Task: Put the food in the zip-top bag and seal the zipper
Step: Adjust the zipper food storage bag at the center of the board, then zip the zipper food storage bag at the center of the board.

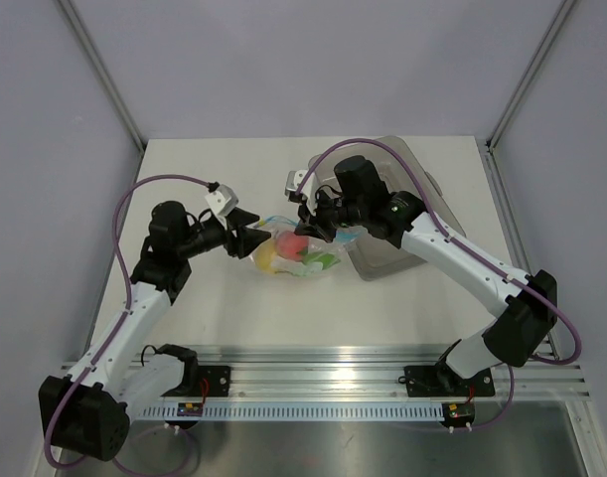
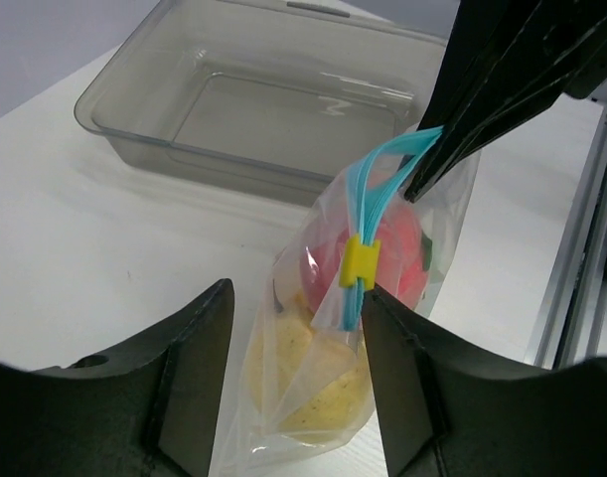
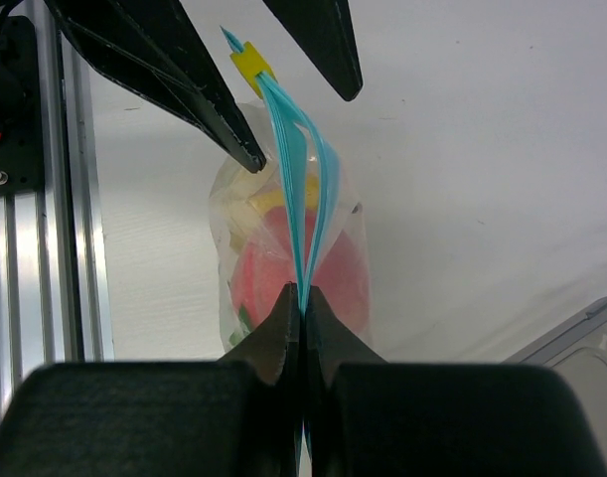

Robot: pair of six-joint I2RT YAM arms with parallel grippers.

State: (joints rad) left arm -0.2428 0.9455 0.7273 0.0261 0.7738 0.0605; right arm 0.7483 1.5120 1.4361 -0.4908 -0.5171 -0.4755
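Now: bag hangs above the worktop between the two arms, just beside the tray. Food is inside it: a red piece, a yellow piece below it, and some green. Right jaws are closed tight on the zipper, pinching both blue strips partway along and holding that edge up. Left jaws are part open, astride the end where the yellow slider sits, gripping nothing. One left finger is just beside the slider; contact cannot be told. The strips bow apart between slider and right jaws.
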